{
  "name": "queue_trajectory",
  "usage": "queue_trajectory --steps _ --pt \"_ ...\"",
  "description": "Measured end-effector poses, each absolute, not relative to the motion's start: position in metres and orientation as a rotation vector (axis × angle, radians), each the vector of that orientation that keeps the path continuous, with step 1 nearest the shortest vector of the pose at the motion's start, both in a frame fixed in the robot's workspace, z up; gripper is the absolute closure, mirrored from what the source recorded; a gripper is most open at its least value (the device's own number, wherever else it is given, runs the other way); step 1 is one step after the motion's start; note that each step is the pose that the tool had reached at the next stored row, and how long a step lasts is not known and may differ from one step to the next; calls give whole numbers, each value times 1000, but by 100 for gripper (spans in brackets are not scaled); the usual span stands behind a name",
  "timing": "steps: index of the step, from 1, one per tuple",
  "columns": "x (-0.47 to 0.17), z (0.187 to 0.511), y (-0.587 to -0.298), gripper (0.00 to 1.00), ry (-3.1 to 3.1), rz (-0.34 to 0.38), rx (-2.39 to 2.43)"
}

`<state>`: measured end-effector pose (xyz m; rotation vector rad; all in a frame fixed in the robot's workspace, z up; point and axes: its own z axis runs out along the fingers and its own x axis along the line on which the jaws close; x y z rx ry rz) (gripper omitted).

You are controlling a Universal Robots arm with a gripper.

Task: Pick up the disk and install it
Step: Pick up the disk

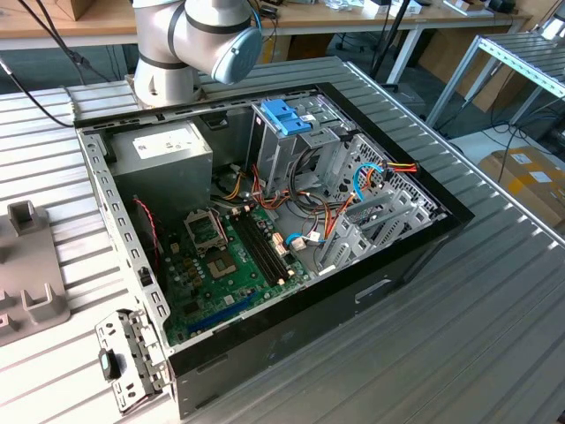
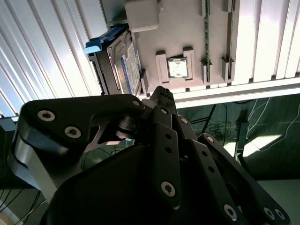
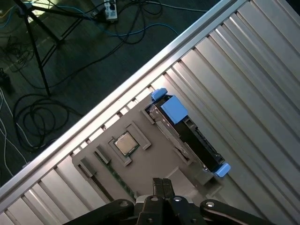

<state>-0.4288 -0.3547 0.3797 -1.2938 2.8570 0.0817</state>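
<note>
The disk [image 3: 190, 136] stands on its edge in a slot of a grey holder [image 3: 154, 161]; it has a dark body in a light blue carrier. In the second wrist view the disk [image 2: 119, 63] shows with its blue tab sticking out of the holder [image 2: 187, 33]. My gripper [image 3: 162, 183] hangs above the holder, beside the disk and apart from it. Its fingers are shut with nothing between them, and its fingertips [image 2: 161, 96] are pressed together. The open computer case [image 1: 265, 230] lies on the ribbed metal table [image 1: 459, 336].
A square chip [image 3: 124, 144] and a memory stick [image 3: 112, 171] also sit in the holder. Inside the case a darker blue latch [image 1: 287, 115] tops a grey cage, among loose cables [image 1: 371, 177]. The table edge and a floor with cables [image 3: 70, 70] lie close to the holder.
</note>
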Motion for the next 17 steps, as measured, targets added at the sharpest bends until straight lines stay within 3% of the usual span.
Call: queue_trajectory --steps 17 --pt "-429 380 -355 89 2826 82 -1363"
